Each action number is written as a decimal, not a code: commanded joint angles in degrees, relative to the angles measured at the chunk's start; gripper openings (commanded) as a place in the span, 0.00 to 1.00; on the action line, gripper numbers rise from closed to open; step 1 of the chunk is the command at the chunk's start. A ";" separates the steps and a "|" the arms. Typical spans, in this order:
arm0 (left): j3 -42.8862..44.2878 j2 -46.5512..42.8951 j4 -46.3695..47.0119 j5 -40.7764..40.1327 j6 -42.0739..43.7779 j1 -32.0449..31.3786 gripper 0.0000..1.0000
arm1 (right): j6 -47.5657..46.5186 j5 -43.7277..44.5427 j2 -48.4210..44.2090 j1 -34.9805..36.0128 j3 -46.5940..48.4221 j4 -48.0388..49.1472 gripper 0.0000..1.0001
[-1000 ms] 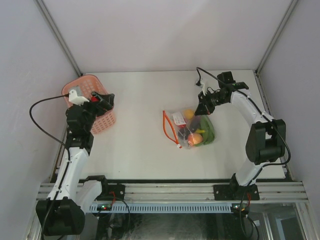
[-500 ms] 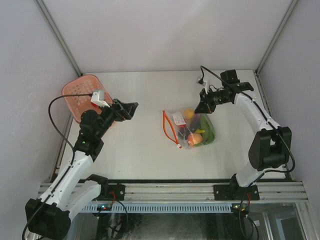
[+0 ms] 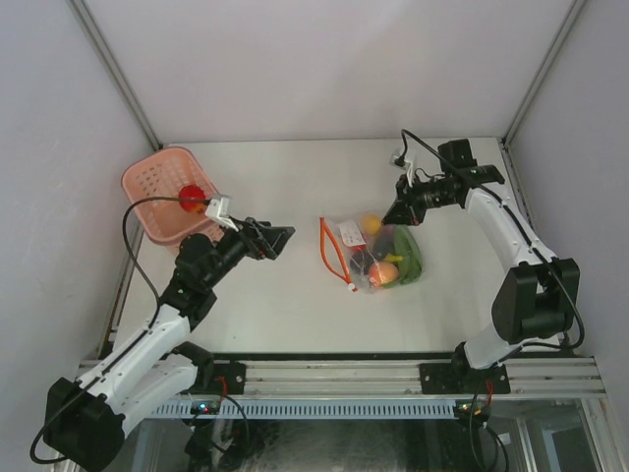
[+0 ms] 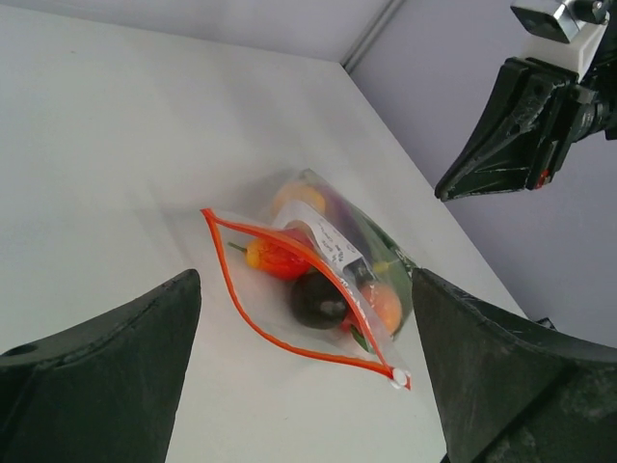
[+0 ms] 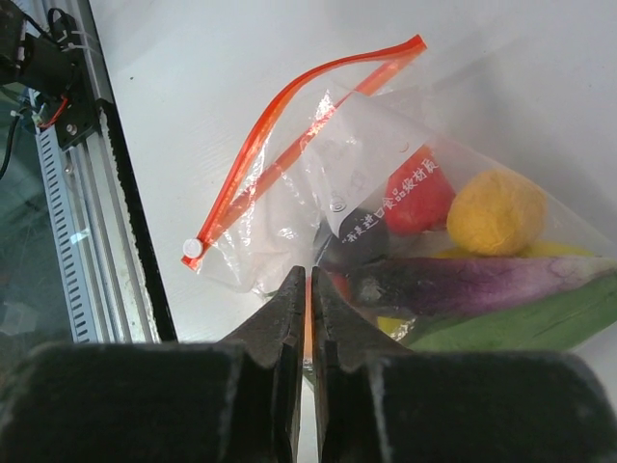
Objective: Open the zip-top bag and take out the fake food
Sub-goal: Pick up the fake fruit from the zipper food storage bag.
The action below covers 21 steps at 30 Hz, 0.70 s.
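The zip-top bag [image 3: 378, 251] lies flat mid-table, its red-orange zipper strip [image 3: 332, 251] on the left and its mouth gaping. Inside is the fake food: a red piece [image 5: 416, 198], a yellow ball [image 5: 496, 212], a purple eggplant [image 5: 482, 285], green leaves [image 5: 540, 323] and an orange piece [image 4: 384, 307]. My left gripper [image 3: 282, 238] is open and empty, left of the bag and facing its mouth [image 4: 289, 280]. My right gripper [image 3: 394, 213] is shut and hovers over the bag's far right corner; its fingertips [image 5: 294, 289] point down at the bag.
A pink perforated basket [image 3: 147, 197] stands at the far left with a red round piece [image 3: 192, 194] in it. The right arm's gripper [image 4: 511, 125] shows in the left wrist view above the bag. The rail [image 5: 67, 145] runs along the near table edge.
My left arm has swung from over the basket rightward toward the bag. A red piece now shows in the basket. The right gripper has shifted slightly.
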 commanded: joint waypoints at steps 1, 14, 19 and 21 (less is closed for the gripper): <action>-1.96 0.02 7.14 2.02 -1.26 -1.45 0.92 | -2.28 -3.71 -4.00 -0.44 -1.55 1.40 0.04; -9.94 2.19 19.16 3.21 -0.86 -5.04 0.89 | -5.88 -9.06 -6.07 -0.72 -3.02 0.88 0.06; -10.13 3.77 20.04 5.55 1.26 -5.28 0.89 | -7.40 -10.56 -6.44 -0.99 -3.13 -0.09 0.07; -10.07 4.05 19.98 6.40 2.70 -5.27 0.89 | -8.30 -11.24 -6.56 -1.09 -3.42 -0.30 0.07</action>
